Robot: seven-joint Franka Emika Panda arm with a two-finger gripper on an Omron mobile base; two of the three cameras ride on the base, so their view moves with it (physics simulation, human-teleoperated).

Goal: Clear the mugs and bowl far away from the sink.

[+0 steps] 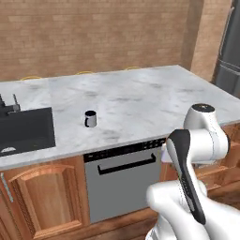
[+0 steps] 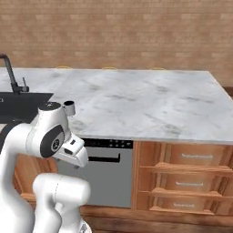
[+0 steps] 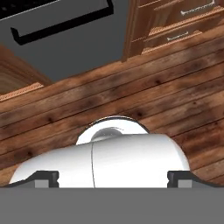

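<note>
Your arm is folded up close to its base, in front of the counter rather than over it: in the left base view the dark-striped link climbs from the lower right and bends at a rounded white joint level with the counter's front edge, and in the right base view the same joint sits at the lower left with the wrist tucked down beneath it. The hand points at the floor, so your gripper [image 3: 113, 179] looks straight down at the wooden floorboards [image 3: 175, 100], its two dark fingertips [image 3: 43, 178] spread wide at opposite sides of the hand view with nothing between them; it is open and holds nothing. Just beyond the arm stands the grey dishwasher [image 1: 123, 180] with its black handle, set under the counter's front edge, with wooden drawers [image 2: 182, 177] beside it toward the right. On the marble counter [image 1: 140, 101] above, the mug [image 1: 90, 118] stands upright near the front edge, over the dishwasher's left side and a little right of the sink; it looks dark and greyish here. The black sink [image 1: 26, 131] is sunk into the counter's left end, its black faucet [image 2: 11, 75] rising at the back edge. A brick wall [image 1: 93, 33] closes the far side.
</note>
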